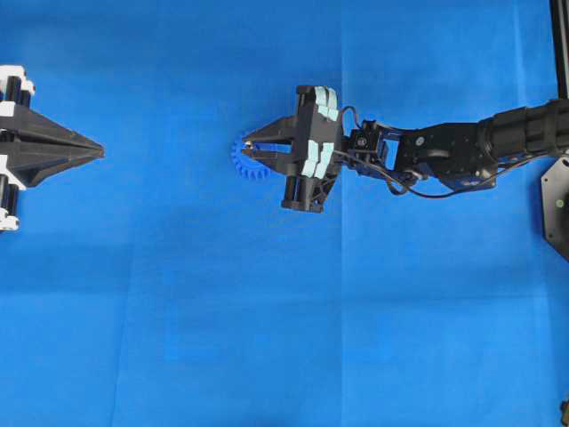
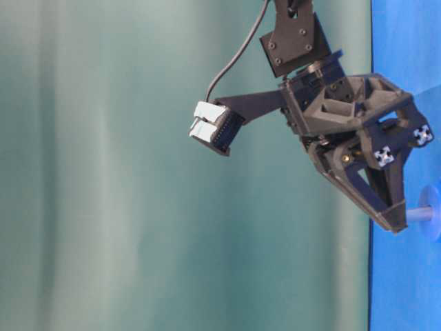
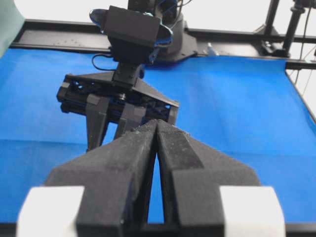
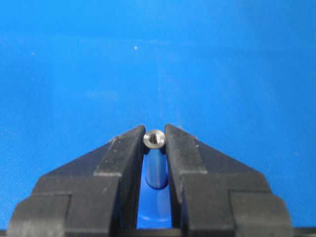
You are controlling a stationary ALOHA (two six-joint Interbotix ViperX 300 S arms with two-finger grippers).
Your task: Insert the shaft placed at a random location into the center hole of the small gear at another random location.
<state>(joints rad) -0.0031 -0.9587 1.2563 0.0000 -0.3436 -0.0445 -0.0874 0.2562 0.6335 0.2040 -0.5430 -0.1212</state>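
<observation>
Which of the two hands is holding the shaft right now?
The right hand: its fingers pinch the shaft upright over the small gear. The left hand sits shut and empty high above the left table edge.

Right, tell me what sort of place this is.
Probably a robotics lab bench: a plain blue table cover, a black metal frame round the table, and two black robot arms, the right tool gripping a small silver-grey pin.

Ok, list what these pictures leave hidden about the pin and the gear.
- Center hole: overhead, the right gripper covers the small gear's hub.
- Shaft lower end: right wrist view, hidden between the fingers.
- Insertion: table-level view, gear blurred and cut by the edge.
</observation>
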